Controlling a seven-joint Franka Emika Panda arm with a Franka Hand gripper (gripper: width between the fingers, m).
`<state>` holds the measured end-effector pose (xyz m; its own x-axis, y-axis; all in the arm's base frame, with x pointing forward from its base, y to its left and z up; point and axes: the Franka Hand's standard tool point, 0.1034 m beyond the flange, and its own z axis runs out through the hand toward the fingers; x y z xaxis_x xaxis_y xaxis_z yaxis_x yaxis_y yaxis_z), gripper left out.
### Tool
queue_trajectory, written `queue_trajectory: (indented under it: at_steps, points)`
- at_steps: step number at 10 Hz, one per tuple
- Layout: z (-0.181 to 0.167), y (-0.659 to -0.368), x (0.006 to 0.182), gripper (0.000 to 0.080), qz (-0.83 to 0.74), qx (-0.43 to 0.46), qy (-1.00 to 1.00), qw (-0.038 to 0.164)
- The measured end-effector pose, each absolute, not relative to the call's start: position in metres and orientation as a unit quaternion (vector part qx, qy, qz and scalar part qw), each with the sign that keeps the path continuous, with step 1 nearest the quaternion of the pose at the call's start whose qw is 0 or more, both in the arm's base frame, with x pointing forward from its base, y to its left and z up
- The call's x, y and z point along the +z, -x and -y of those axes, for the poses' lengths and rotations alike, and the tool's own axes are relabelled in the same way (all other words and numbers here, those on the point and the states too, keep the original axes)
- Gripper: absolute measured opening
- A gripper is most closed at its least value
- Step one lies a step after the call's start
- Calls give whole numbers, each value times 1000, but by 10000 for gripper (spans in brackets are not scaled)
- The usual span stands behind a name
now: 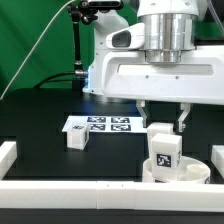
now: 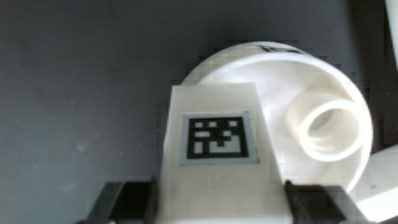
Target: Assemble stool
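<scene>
The round white seat (image 1: pixel 185 172) lies at the front of the exterior view's right, and it also shows in the wrist view (image 2: pixel 294 85). A white leg (image 1: pixel 163 150) with a square tag stands upright on it. In the wrist view this leg (image 2: pixel 217 135) lies beside a round socket (image 2: pixel 331 125) of the seat. My gripper (image 1: pixel 163 124) is directly above, with its fingers on either side of the leg's top. In the wrist view the gripper (image 2: pixel 222 208) is shut on the leg, its dark pads (image 2: pixel 128 205) against both sides. A second leg (image 1: pixel 78 138) lies loose to the exterior view's left.
The marker board (image 1: pixel 100 124) lies on the black table behind the loose leg. White border rails run along the front (image 1: pixel 90 200), the exterior view's left (image 1: pixel 8 153) and right (image 1: pixel 218 155). The robot's white base (image 1: pixel 150 75) stands behind.
</scene>
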<state>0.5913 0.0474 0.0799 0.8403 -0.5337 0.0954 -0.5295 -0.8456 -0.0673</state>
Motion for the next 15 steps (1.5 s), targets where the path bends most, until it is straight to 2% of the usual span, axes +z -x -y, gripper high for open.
queue_trajectory:
  at_steps: [6, 10, 13, 15]
  points:
    - [-49, -591, 80, 338, -442, -49, 895, 32]
    - [-49, -589, 79, 338, -633, -24, 771, 70]
    - [-48, -589, 78, 338, -731, -7, 677, 92]
    - [-49, -590, 78, 338, -784, 5, 613, 100]
